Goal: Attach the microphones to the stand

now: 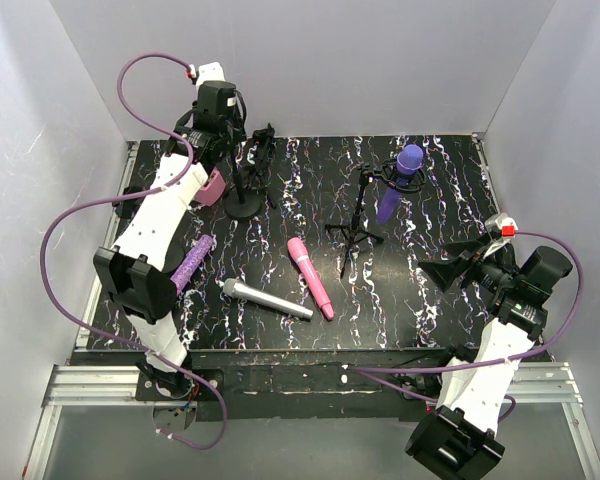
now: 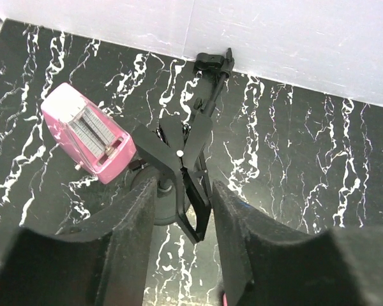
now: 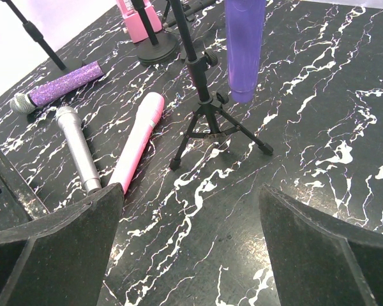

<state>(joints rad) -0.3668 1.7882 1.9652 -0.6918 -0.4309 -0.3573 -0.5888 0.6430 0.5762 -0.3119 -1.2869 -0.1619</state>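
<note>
The left tool (image 2: 185, 239), open and empty, sits just by the stand clip (image 2: 179, 159). The right tool (image 3: 190, 255), wide open and empty, faces the tripod stand (image 3: 204, 108) bearing the dark purple microphone (image 3: 244, 44). The pink microphone (image 3: 137, 140), silver-grey microphone (image 3: 76, 146) and glittery microphone (image 3: 60, 86) lie leftward on the counter (image 3: 319, 127).

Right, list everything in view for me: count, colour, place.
dark purple microphone: one, clipped in tripod stand, far right.
pink microphone: one, lying centre.
silver-grey microphone: one, lying left of pink one.
glittery purple microphone: one, lying farthest left.
tripod stand: one, black, centre-right.
round-base stands: two, black, far left, clip empty.
metronome: one, pink, beside a round-base stand.
table: one, black marbled.
left tool: open, above a round-base stand's clip.
right tool: open, empty, near right.
</note>
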